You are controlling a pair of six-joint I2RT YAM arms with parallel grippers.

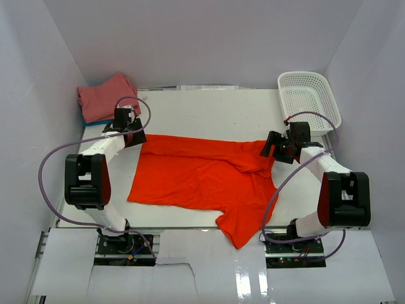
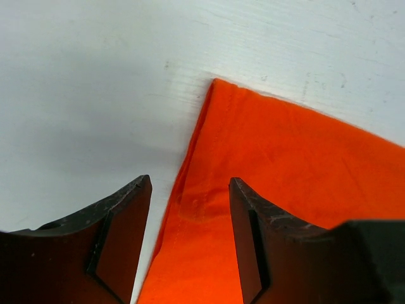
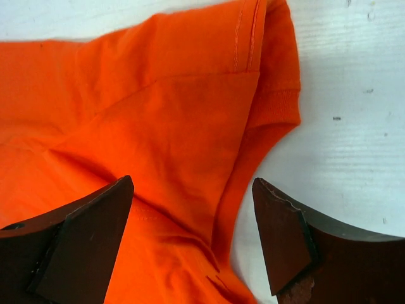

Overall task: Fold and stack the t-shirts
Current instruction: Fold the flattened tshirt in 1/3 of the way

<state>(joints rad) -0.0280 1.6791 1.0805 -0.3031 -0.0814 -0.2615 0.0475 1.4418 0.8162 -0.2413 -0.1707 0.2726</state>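
Seen from the top camera, the orange-red t-shirt (image 1: 196, 177) is lying spread across the middle of the table (image 1: 209, 111). One part of it is trailing over the near edge between the two arm bases. The left gripper (image 1: 136, 137) is hanging at the shirt's far left corner. The right gripper (image 1: 272, 147) is hanging at its far right end, where the cloth is bunching into folds. The salmon-pink t-shirt (image 1: 104, 95) is sitting folded at the table's far left corner, well apart from the orange one. A sliver of what is probably the blue t-shirt (image 1: 95, 122) is peeking out beneath it, though too little is showing to be sure. The white mesh basket (image 1: 310, 95) is sitting at the far right corner.

In the left wrist camera, the left gripper (image 2: 190, 183) is holding its fingers apart, gripping nothing. The edge of the orange-red t-shirt (image 2: 285, 183) is running up between them to a corner. One finger is hanging over cloth and the other over bare table (image 2: 95, 95).

In the right wrist camera, the right gripper (image 3: 193, 182) is also standing wide apart and holding nothing. A folded, hem-stitched part of the orange-red t-shirt (image 3: 158, 114) is lying between its fingers. One finger is hovering over cloth and the other over bare table (image 3: 354, 95).
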